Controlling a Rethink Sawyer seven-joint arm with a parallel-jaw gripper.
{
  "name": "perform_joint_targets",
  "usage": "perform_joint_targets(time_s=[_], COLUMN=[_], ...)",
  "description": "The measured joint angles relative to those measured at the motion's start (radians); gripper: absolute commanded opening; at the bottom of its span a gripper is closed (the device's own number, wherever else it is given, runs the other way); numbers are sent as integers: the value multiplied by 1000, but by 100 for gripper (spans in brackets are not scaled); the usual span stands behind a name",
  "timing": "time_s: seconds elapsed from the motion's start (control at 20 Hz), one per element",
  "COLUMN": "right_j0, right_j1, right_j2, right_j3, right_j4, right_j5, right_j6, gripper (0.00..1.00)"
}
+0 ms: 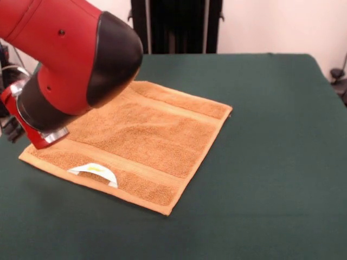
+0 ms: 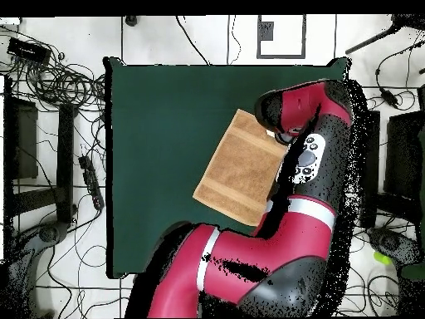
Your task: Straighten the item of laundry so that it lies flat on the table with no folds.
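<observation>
The orange-tan towel (image 1: 152,135) lies spread out on the dark green table (image 1: 271,162), turned at an angle, with both woven bands showing. Its white tag (image 1: 95,172) curls up on the near left edge. The surface looks nearly flat, with slight ripples in the middle. My red and black arm (image 1: 70,59) hangs over the towel's far left part and hides it. The gripper is partly in view at the arm's tip. In the overhead view the towel (image 2: 236,166) lies right of the table's (image 2: 158,149) middle, and the arm (image 2: 303,125) covers its right edge.
Cables and equipment (image 2: 58,83) lie on the floor left of the table in the overhead view. A black stand (image 1: 176,24) rises behind the table's far edge. Bare green top stretches right of the towel (image 1: 282,108).
</observation>
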Motion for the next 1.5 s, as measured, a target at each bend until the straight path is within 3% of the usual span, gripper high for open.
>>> perform_joint_targets(time_s=[0.35,0.85,1.25,1.5], right_j0=[-15,-126,-204,-240], right_j1=[-158,-416,-548,-586], right_j2=[30,170,304,375], right_j3=[53,66,159,245], right_j4=[32,246,438,505], right_j5=[0,10,10,-14], right_j6=[-152,-392,-424,-424], gripper=[0,0,0,0])
